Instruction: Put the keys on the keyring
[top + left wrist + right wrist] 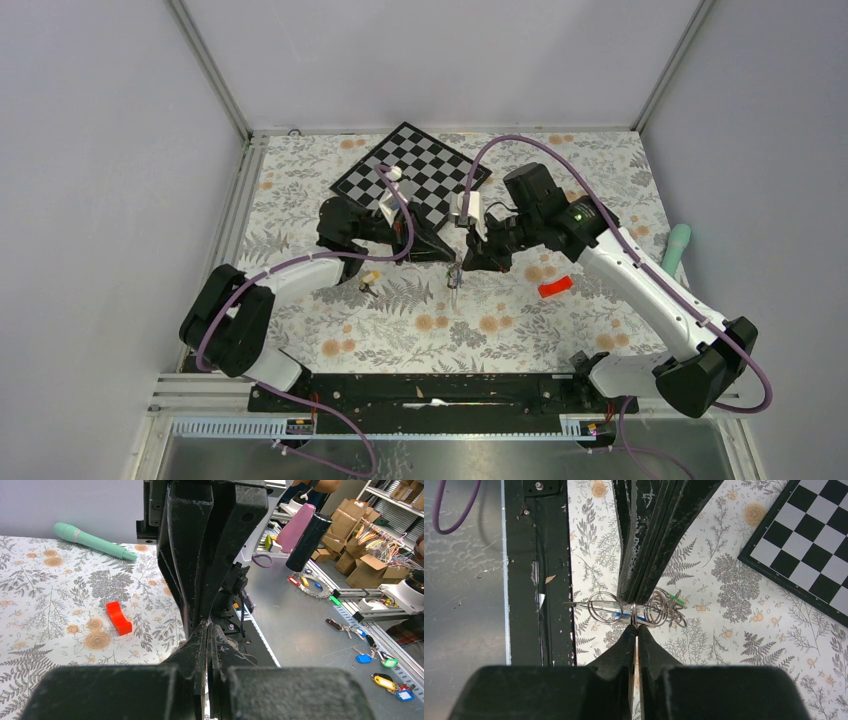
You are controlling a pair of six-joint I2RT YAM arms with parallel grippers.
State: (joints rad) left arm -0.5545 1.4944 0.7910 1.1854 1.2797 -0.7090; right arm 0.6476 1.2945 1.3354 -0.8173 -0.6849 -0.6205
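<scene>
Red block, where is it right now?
In the top view the red block lies on the flowery cloth, right of the middle, close beside the white right arm, with the mint-green stick further right.

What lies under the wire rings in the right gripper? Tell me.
Flowered tablecloth shows through and around the wire rings. The right gripper and the left gripper cover the bundle's middle, so anything beneath there is hidden.
</scene>
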